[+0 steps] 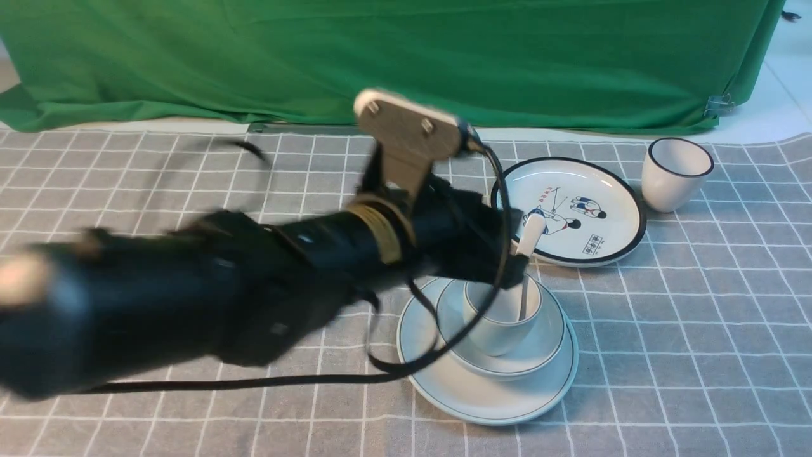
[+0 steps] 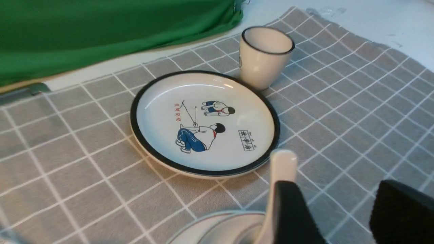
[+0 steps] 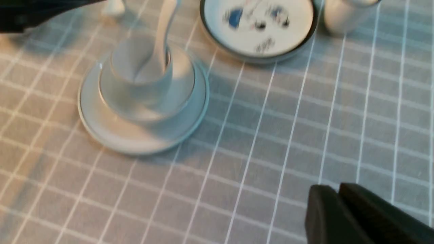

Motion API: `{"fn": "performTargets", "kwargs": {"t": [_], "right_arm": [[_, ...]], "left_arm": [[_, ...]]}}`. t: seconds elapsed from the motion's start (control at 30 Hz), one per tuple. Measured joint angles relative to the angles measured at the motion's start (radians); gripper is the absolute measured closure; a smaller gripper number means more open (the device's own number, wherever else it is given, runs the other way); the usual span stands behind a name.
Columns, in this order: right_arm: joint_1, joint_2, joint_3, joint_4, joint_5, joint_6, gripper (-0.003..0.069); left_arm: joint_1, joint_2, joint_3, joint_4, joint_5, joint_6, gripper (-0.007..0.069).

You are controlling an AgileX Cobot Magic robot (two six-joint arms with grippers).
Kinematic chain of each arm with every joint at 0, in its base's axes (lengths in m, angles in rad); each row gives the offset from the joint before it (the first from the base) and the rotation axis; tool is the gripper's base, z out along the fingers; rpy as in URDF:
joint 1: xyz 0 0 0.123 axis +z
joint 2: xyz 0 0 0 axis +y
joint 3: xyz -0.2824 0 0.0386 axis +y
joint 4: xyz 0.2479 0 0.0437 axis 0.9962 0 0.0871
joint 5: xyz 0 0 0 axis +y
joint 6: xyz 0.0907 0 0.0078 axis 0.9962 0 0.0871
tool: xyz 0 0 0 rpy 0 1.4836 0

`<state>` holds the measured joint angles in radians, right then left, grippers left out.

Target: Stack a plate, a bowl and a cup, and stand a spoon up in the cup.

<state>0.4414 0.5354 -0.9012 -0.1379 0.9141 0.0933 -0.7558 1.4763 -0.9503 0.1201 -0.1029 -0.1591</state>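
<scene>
The plain white plate (image 1: 469, 393) lies on the checked cloth with the shallow bowl (image 1: 549, 349) on it and the pale cup (image 1: 501, 336) in the bowl. The white spoon (image 1: 531, 231) stands in the cup, handle up. My left gripper (image 1: 515, 270) reaches over the stack from the left; in the left wrist view it (image 2: 335, 189) is open, only cloth shows between the fingers, and the spoon handle (image 2: 283, 166) stands just outside one finger. In the right wrist view the stack (image 3: 129, 139) and spoon (image 3: 162, 30) show far off; my right gripper (image 3: 339, 191) is shut and empty above the cloth.
A black-rimmed plate with cartoon figures (image 1: 612, 238) lies just behind the stack, and a black-rimmed cup (image 1: 675, 174) stands to its right. My left arm's black cable (image 1: 444, 355) hangs in a loop over the plain plate's left side. A green cloth backs the table.
</scene>
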Motion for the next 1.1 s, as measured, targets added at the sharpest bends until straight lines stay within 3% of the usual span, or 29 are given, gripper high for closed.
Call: {"fn": "performTargets", "kwargs": {"t": [0.1, 0.2, 0.23, 0.37, 0.63, 1.1], "right_arm": [[0.000, -0.142, 0.017, -0.046, -0.075, 0.003, 0.0571], [0.000, -0.271, 0.041, -0.097, -0.155, 0.003, 0.0571], [0.000, -0.404, 0.080, -0.145, -0.254, 0.017, 0.0571], [0.000, -0.541, 0.156, -0.196, -0.413, 0.026, 0.0571], [0.000, -0.468, 0.177, -0.183, -0.418, 0.032, 0.0569], [0.000, -0.468, 0.177, -0.179, -0.419, 0.033, 0.0544]], "left_arm": [[0.000, -0.149, 0.028, 0.012, 0.134, 0.014, 0.0540], [0.000, -0.263, 0.094, 0.014, 0.161, 0.019, 0.0594], [0.000, -0.350, 0.167, 0.015, 0.158, 0.009, 0.0614], [0.000, -0.512, 0.330, 0.015, 0.096, -0.046, 0.0622], [0.000, -0.775, 0.596, 0.015, 0.050, -0.084, 0.0624], [0.000, -0.859, 0.630, 0.013, 0.051, -0.085, 0.0615]]}}
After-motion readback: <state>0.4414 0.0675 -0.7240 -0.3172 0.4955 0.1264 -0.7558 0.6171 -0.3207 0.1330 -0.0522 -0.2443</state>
